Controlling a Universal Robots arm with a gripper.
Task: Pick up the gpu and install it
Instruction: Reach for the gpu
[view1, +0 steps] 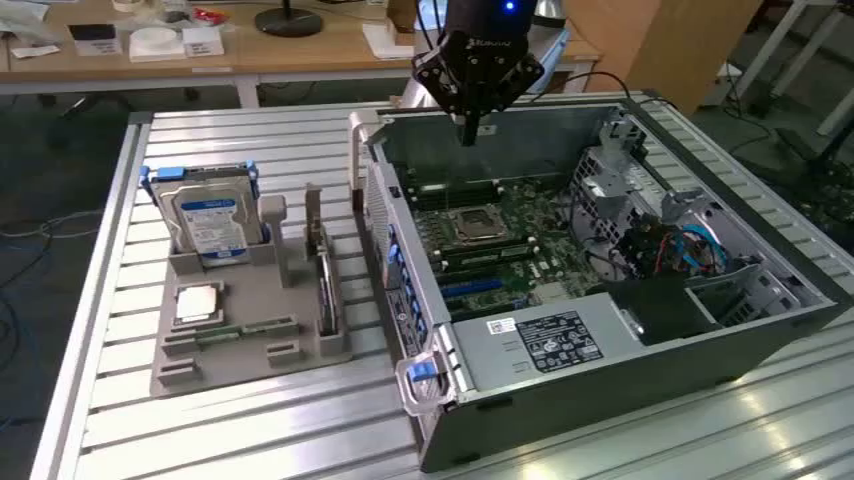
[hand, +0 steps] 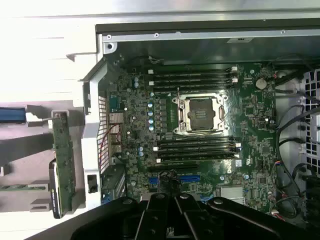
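Note:
The gpu (view1: 320, 272) stands on edge in a grey holder (view1: 254, 355) on the slatted table, at the exterior view's left of the open computer case (view1: 627, 350). My gripper (view1: 469, 135) hangs over the far end of the case, well away from the card, shut with nothing between its fingers. In the wrist view the gpu (hand: 64, 162) shows edge-on outside the case wall. There my gripper (hand: 173, 192) hovers over the motherboard (hand: 200, 145) near the blue expansion slots (hand: 191, 178).
The holder also carries a silver hard drive with a blue-white label (view1: 208, 215), a processor chip (view1: 198, 302) and a narrow memory stick (view1: 248, 328). The processor socket (hand: 202, 114) sits mid-board. Cables and a drive cage (view1: 667, 235) fill the case's right side. A desk (view1: 240, 50) stands behind.

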